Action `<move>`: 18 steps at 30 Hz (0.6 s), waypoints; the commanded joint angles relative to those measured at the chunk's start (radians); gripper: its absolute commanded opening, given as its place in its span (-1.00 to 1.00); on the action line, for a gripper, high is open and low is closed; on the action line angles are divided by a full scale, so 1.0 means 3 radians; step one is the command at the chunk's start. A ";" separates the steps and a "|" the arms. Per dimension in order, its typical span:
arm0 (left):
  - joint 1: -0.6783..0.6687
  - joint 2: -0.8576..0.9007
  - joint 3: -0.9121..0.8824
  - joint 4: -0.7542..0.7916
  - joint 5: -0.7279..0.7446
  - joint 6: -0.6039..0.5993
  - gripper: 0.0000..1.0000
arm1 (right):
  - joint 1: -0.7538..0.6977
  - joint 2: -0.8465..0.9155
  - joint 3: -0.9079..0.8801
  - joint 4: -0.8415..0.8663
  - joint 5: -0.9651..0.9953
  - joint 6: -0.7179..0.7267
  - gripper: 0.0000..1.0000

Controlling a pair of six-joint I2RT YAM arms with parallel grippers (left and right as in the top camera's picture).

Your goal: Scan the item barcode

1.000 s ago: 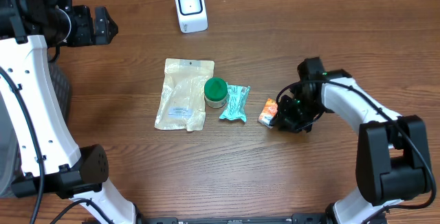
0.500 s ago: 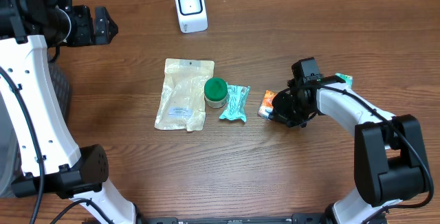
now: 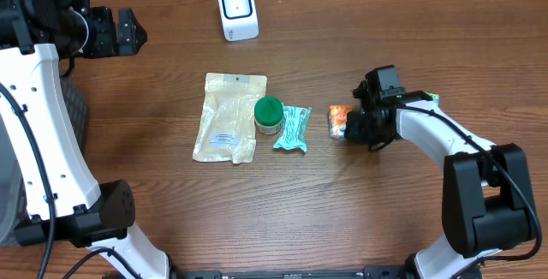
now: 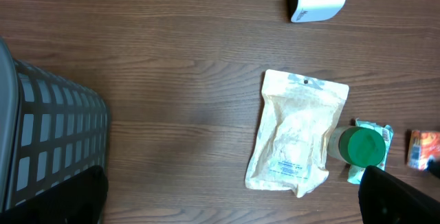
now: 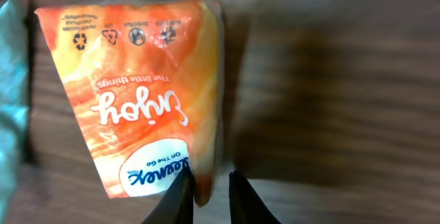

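Right claw state: the right gripper (image 3: 348, 127) stood narrow, its jaws still part open at a corner of the task item.
Fingertips: in the right wrist view the two dark fingertips (image 5: 180, 196) sat close together at the lower edge of the picture, with the packet's corner between them.
Task item: a small orange tissue packet (image 5: 137, 93) with white lettering and a blue-and-white oval mark.
Item relative to claw: the packet extended away from the fingertips and was not yet gripped. Most of its printed face was exposed to the wrist camera.
Item location: on the right half of the brown wooden table (image 3: 171, 210), at the tip of the right arm. Whether it rested on the wood or was raised could not be told.
Barcode: none could be made out on the visible face.
Nearest neighbour: a crumpled teal plastic wrapper (image 3: 293, 128) lay just beside the packet, apart from it.
Next: a small round jar with a green lid (image 3: 269, 113) touched the teal wrapper.
Next: a flat cream-coloured pouch with a white label (image 3: 229, 116) lay against the jar.
Scanner: a white box-shaped barcode scanner (image 3: 237, 10) stood at the far edge, well apart from the packet.
Left claw state: the left gripper (image 3: 120, 32) was wide open and empty, at the far left corner.
Beside left arm: a grey mesh basket (image 4: 48, 141).
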 commanded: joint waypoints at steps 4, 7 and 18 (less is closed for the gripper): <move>0.0013 0.0008 -0.0004 -0.0005 -0.0010 0.0052 0.99 | -0.0034 0.0003 0.0188 -0.0112 0.0053 0.0056 -0.57; 0.0013 0.0008 -0.0004 -0.0005 -0.0011 0.0051 0.99 | -0.0034 0.0003 0.0369 -0.0289 -0.0131 0.0278 -0.43; 0.0013 0.0008 -0.0004 -0.0005 -0.0011 0.0052 0.99 | -0.0034 0.0004 0.0280 -0.0287 -0.0491 0.1390 -0.12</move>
